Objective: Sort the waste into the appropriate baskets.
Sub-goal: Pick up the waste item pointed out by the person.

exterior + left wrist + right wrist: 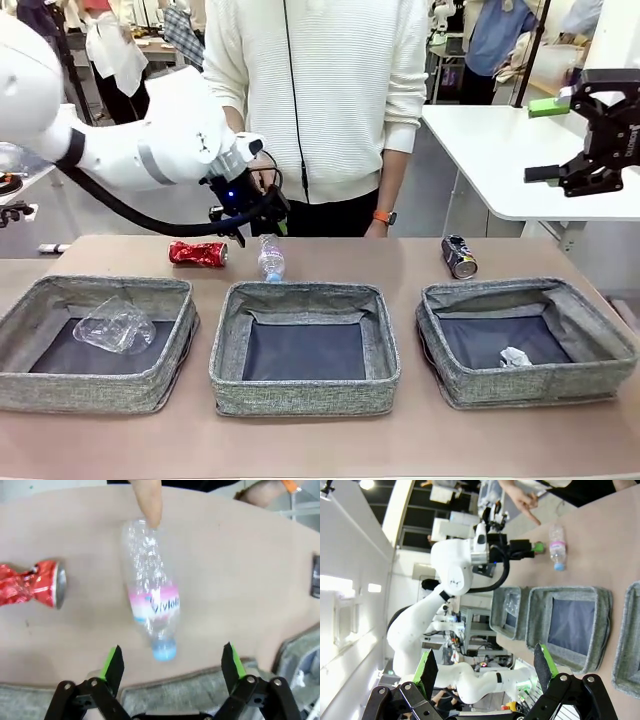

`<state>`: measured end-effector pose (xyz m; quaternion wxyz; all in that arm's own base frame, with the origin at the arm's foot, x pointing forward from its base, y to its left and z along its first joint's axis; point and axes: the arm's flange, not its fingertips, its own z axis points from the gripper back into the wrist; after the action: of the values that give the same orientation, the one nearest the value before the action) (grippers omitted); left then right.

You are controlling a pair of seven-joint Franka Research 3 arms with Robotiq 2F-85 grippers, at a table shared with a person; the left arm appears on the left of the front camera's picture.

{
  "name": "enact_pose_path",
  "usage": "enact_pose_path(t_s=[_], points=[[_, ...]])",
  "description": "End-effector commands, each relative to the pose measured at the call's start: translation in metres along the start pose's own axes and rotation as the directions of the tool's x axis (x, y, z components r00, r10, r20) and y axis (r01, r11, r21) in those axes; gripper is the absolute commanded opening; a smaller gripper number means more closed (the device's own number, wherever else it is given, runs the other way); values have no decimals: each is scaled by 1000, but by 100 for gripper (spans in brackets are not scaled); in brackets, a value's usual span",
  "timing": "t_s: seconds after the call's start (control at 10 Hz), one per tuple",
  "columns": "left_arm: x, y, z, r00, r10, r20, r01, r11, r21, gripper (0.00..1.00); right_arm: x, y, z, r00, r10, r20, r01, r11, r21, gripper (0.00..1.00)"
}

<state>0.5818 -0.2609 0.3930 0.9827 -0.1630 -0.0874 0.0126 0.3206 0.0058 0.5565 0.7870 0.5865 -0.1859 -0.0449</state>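
Left gripper (171, 654) hung wide and empty over the bench (240, 580). Clear plastic bottle with pink label (152, 600) lay just ahead, cap toward it.

Risk: person's finger (149, 502) touched its far end, so closing might pinch it or roll the bottle.

Crushed red can (30, 585) sat well aside. Basket rim (185, 692) lay close beneath the gripper, with open room ahead.

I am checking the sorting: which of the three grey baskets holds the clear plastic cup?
The left basket, with the clear plastic cup on its dark bottom. The right basket holds a crumpled paper ball; the middle basket holds neither.
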Motion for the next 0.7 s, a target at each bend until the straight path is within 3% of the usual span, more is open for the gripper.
enact_pose_path(t_s=[0.0,0.2,0.6], points=[[24,-14,-19,999,44,17,-44,998,50,100,0,3,0,1000,-21,-4,21,1000,-1,100],[28,-13,-40,995,87,53,-93,989,112,100,0,3,0,1000,-21,-4,21,1000,-1,100],[25,-16,-64,993,76,86,-91,979,183,100,0,3,0,1000,-21,-4,21,1000,-1,100]])
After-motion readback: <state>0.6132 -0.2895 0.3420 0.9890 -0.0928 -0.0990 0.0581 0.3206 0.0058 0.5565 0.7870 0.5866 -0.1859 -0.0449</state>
